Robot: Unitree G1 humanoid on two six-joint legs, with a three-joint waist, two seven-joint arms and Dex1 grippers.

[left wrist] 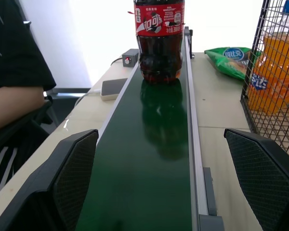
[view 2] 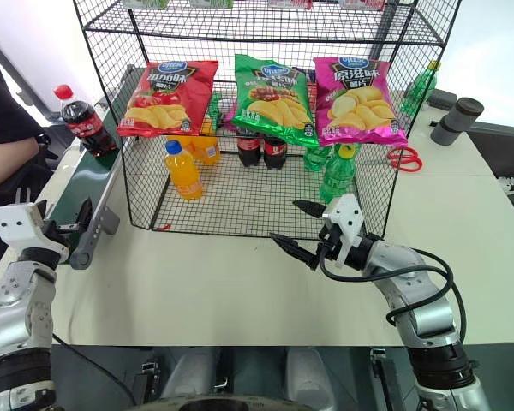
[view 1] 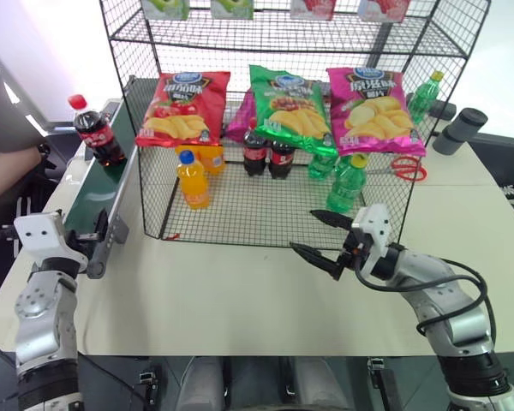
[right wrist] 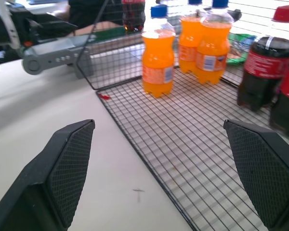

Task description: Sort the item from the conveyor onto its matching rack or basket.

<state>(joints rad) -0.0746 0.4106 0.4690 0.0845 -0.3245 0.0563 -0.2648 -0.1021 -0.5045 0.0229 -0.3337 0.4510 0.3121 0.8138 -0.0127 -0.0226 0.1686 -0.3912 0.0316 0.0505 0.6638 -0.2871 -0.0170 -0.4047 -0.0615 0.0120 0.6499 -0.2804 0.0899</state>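
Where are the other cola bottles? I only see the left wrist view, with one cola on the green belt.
Observer: Two cola bottles stand on the bottom tier of the black wire rack, below the green chip bag.
Operator: What is the other arm doing?
Observer: The right gripper is open and holds nothing, in front of the rack's front edge.
Operator: Is my cola standing up straight?
Observer: No. The cola bottle on the conveyor leans, its red cap tipped away from the rack.
Operator: Any scissors?
Observer: Yes, red-handled scissors lie on the table past the rack's right side.
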